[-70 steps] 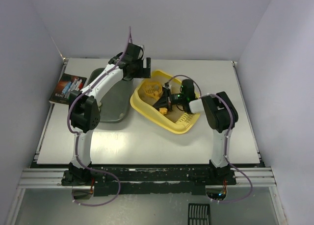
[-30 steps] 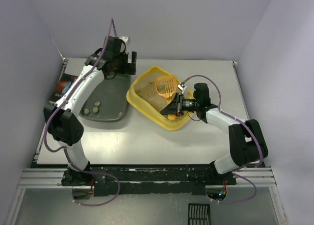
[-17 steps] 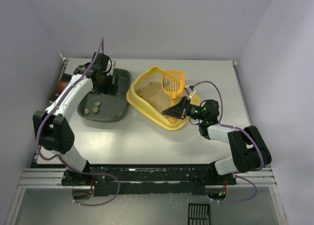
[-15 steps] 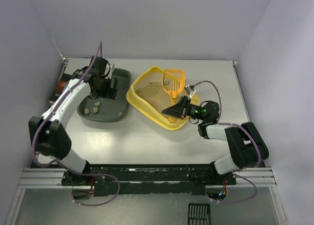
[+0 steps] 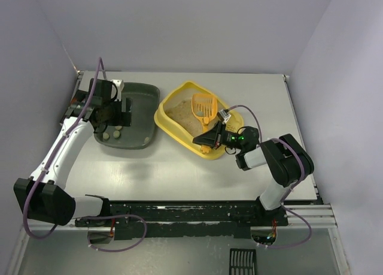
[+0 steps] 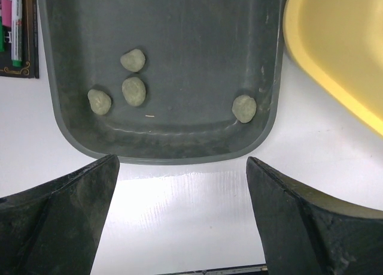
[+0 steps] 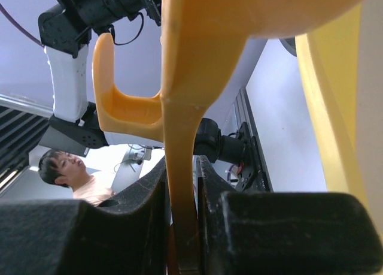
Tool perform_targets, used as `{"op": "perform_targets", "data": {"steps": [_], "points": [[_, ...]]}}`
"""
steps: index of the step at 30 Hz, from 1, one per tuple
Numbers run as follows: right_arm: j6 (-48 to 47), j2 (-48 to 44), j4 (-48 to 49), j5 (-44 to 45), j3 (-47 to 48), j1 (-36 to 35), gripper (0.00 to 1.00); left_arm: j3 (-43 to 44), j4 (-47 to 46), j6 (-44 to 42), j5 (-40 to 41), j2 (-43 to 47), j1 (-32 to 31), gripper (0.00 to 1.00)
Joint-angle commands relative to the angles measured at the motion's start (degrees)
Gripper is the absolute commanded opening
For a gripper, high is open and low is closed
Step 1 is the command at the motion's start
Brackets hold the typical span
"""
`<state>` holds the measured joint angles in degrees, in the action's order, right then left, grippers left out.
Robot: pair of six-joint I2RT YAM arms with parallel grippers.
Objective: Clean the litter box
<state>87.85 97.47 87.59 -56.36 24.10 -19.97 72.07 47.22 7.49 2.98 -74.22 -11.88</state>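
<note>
The yellow litter box [image 5: 159, 115] sits mid-bench. The dark tray [image 6: 179, 23] is at its 9 o'clock, likely so clumps [image 6: 133, 90] travel a short way. The right end effector [image 5: 210, 138] squeezes the orange scoop [image 5: 203, 105] by its handle, head toward 11 o'clock over the sand. The left end effector [image 6: 181, 167] hangs wide open above the tray, holding nothing.

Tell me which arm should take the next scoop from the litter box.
Right. The right fingers are shut on the scoop, held over the litter box; the left fingers hang open by the dark tray.
</note>
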Motion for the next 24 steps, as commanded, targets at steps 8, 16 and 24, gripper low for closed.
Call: {"op": "perform_targets", "data": {"steps": [8,16,24], "points": [[-30.78,-12.44,-36.45,8.06,2.36,-1.8,0.0,-1.08,-2.34,0.47,-1.05,-0.48,2.38,0.99],[-47.97,-24.34,-60.82,19.91,7.14,-5.6,0.0,-2.46,-3.29,0.36,-2.03,-0.12,3.17,0.99],[-40.39,-28.18,-52.37,17.59,2.34,-5.62,0.0,-3.41,-4.06,0.56,-1.83,0.9,3.87,0.99]]}}
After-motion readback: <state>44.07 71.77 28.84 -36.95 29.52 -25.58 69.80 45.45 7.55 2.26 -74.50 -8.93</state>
